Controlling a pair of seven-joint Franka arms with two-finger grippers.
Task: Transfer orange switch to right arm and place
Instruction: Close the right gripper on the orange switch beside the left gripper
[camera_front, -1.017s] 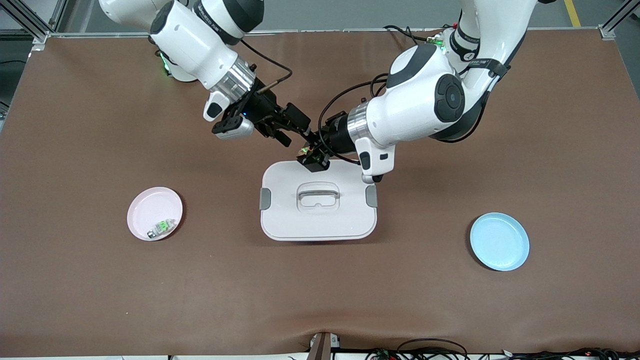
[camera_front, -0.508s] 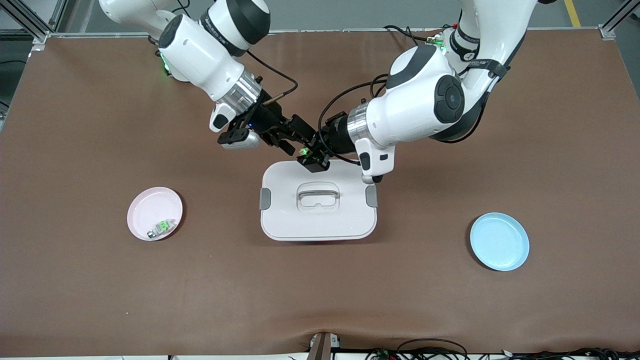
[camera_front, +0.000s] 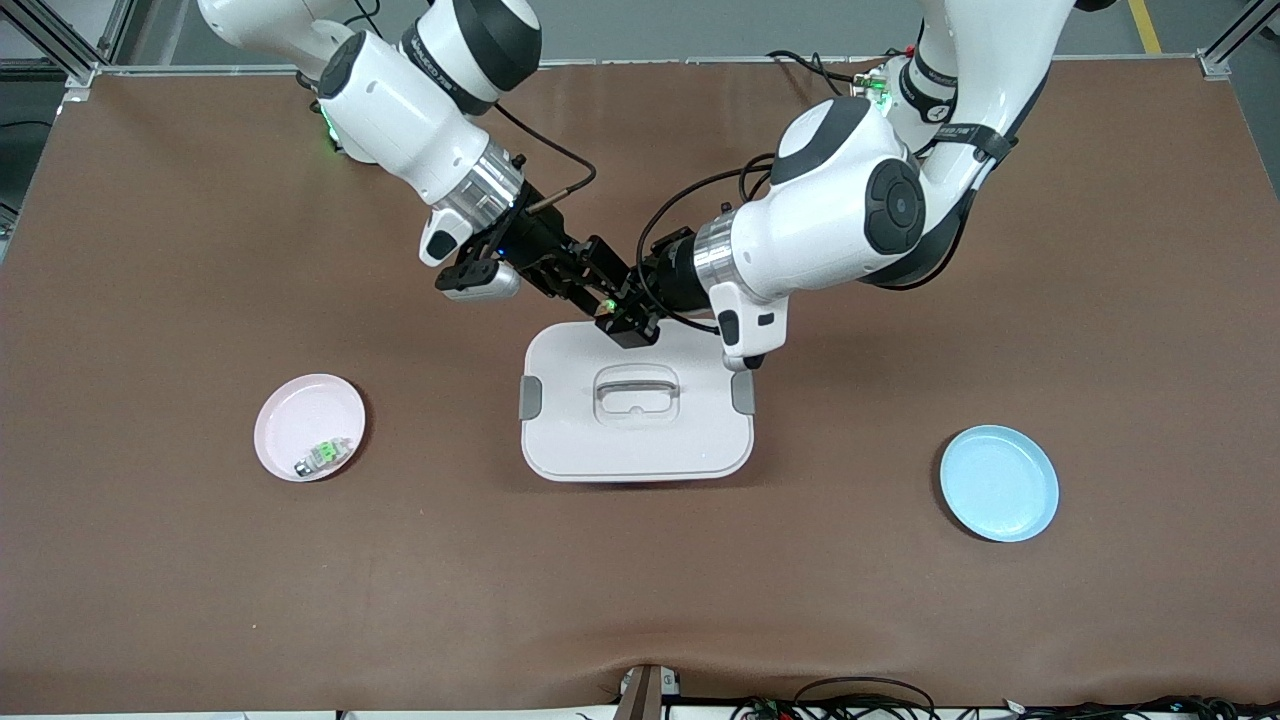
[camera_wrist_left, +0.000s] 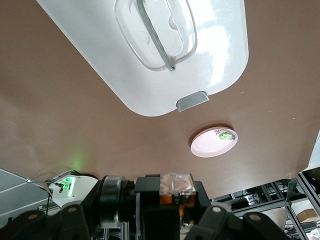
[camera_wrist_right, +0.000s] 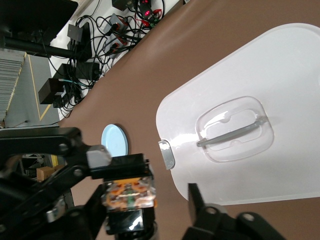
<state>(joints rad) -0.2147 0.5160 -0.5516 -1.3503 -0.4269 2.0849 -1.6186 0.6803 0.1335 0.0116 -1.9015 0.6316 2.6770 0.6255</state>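
The orange switch (camera_wrist_right: 130, 194), black with an orange middle and a clear cap, is held in the air in my left gripper (camera_front: 624, 318), which is shut on it over the white lid's (camera_front: 636, 440) edge nearest the robots. It also shows in the left wrist view (camera_wrist_left: 176, 189). My right gripper (camera_front: 598, 290) meets the left one there. Its jaws are open on either side of the switch, and one finger (camera_wrist_right: 196, 199) stands apart from it. In the front view the switch is hidden between the two hands.
A pink plate (camera_front: 292, 400) with a tiny green-and-silver part (camera_front: 322, 456) lies toward the right arm's end. A blue plate (camera_front: 998, 483) lies toward the left arm's end. The white lid with a clear handle sits mid-table under both grippers.
My right gripper has moved in toward the left gripper and now straddles the switch. The left gripper has shifted only slightly, still holding the switch.
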